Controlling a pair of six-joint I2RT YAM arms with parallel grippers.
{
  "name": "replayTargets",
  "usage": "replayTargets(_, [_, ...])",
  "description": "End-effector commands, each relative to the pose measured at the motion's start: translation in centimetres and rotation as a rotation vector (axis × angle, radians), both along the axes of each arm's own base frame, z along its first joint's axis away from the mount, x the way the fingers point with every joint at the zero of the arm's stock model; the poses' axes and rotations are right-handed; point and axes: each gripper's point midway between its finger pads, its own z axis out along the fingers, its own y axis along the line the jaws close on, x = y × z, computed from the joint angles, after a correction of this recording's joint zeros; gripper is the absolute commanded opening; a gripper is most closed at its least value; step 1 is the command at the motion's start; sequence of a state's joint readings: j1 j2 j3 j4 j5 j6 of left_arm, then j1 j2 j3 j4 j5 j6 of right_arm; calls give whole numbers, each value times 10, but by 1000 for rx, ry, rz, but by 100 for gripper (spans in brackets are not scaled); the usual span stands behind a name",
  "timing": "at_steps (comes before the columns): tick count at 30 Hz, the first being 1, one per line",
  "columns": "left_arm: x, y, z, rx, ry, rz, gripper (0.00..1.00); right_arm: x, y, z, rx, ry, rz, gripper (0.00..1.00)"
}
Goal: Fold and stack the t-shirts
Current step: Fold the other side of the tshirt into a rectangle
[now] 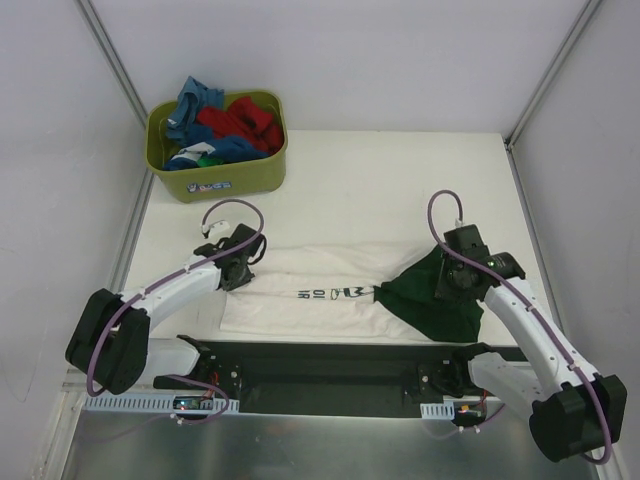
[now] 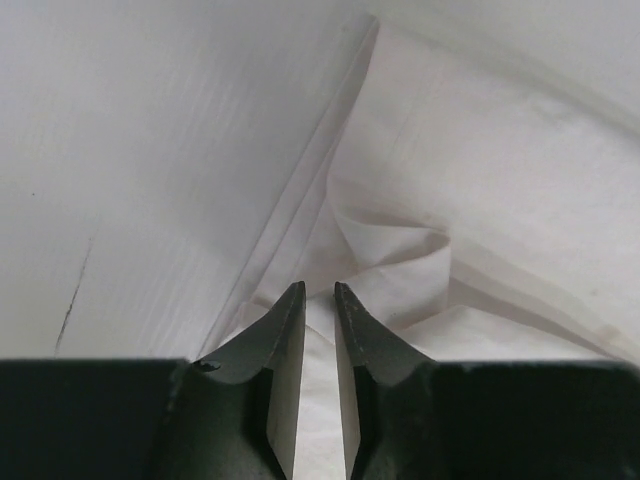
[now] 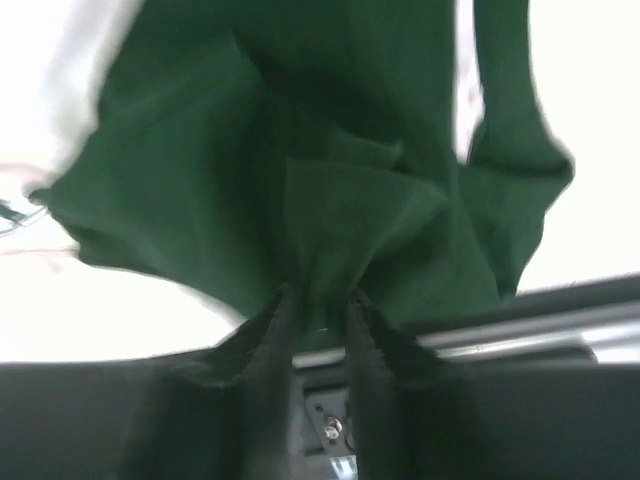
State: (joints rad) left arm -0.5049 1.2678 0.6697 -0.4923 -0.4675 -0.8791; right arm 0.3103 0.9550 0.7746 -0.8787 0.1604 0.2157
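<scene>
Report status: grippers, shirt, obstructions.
Left gripper pinching edge of cream cloth t-shirt with dark green sleeves. Right gripper shut on its green sleeve, bunched. Olive plastic tub of other shirts far left, not obstructing.

You have open table across the far middle and far right, beyond the cream t-shirt. The olive tub, heaped with t-shirts, blocks the far left corner. The cream t-shirt spans the near middle, pinched between the left gripper and the right gripper, so you cross over cloth there. The black base rail closes the near edge.
</scene>
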Motion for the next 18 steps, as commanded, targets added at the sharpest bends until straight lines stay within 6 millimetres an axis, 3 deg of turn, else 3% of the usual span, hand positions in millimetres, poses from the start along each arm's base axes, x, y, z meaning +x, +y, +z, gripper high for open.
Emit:
replayTargets(1, [-14, -1, -2, -19, 38, -5, 22, -52, -3, -22, 15, 214, -134, 33])
replayTargets(4, [-16, -6, 14, -69, 3, -30, 32, -65, -20, -16, -54, 223, -163, 52])
replayTargets(5, [-15, -8, 19, -80, -11, -36, 37, -61, -21, -4, -53, 176, -166, 69])
replayTargets(7, [-17, -8, 27, -97, -36, -48, 48, -55, -27, 10, -71, 118, -157, 80])
replayTargets(8, [-14, -10, 38, -120, -74, -55, 65, -50, -26, 18, -60, 69, -148, 88])
replayTargets(10, [-11, -15, 50, -153, -114, -74, 80, -30, -19, 39, -17, -45, -112, 99])
replayTargets(12, [-6, -19, 58, -170, -136, -79, 99, -16, -10, 50, 16, -111, -50, 97])
replayTargets(16, [8, -36, 59, -192, -105, -125, 99, 27, 34, 63, 172, -205, 107, 97])
replayTargets(18, [17, -51, 57, -231, -96, -161, 99, 40, 47, 52, 194, -156, 145, 97])
